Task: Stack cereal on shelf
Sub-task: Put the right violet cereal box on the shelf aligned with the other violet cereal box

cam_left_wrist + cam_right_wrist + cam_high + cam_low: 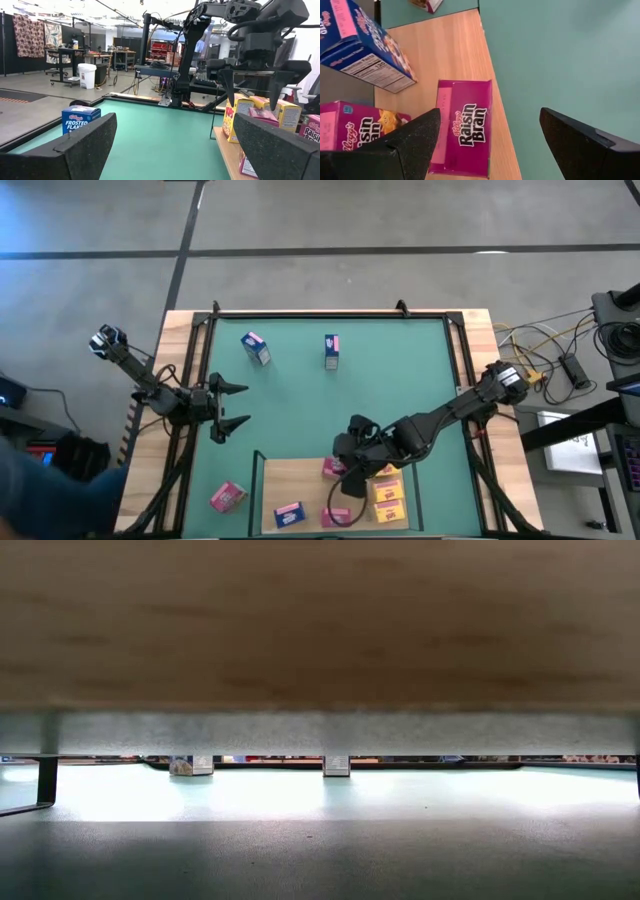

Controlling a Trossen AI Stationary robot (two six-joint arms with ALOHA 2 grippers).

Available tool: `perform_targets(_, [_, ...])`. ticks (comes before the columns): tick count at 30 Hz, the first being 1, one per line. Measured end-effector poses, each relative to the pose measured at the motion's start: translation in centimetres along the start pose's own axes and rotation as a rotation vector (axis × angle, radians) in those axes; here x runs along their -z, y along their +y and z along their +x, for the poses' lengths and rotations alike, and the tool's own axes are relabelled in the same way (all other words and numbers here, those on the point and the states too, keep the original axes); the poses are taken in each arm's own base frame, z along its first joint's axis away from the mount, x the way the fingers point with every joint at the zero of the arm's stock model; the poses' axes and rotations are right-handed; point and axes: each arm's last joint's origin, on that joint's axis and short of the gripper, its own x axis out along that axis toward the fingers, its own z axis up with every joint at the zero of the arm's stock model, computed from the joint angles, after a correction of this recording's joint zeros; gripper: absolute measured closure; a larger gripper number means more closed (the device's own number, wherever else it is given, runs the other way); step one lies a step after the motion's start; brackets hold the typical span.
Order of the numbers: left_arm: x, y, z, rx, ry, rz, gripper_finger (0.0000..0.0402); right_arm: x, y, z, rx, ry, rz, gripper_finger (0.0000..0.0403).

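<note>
High view: the shelf lies at the near edge of the green mat; the right gripper hangs over it with a pink box just under its jaws, yellow boxes stacked beside, a blue box and another pink one farther along the board; the left gripper waits over the mat's left side, jaws spread wide and empty; a pink box lies on the mat off the shelf, and two more boxes stand well beyond both grippers.

Low view: the board's underside fills the top; two small boxes stand far across the mat.

Left wrist view: a blue box reading "FROSTED FLAKES" stands beyond one open finger; the right gripper hovers above yellow boxes.

Right wrist view: the fingers stand apart, gripping nothing; a pink "Raisin Bran" box stands upright on the shelf between them, nearer one finger; a second pink box and a blue box with a nutrition label are beside it.
</note>
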Motion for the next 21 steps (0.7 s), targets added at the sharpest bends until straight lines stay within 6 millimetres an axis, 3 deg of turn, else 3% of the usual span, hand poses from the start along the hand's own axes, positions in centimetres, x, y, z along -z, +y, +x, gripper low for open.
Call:
perform_targets(10, [0.0,0.0,0.0,0.000,0.000,0.000,0.0018,0.7,0.5,0.2,-0.011,0.006,-0.004,0.0075])
perform_targets(21, [0.0,0.0,0.0,0.000,0.002,0.003,0.0018,1.2,0.9,2.0,0.002,0.027,-0.024,0.0075])
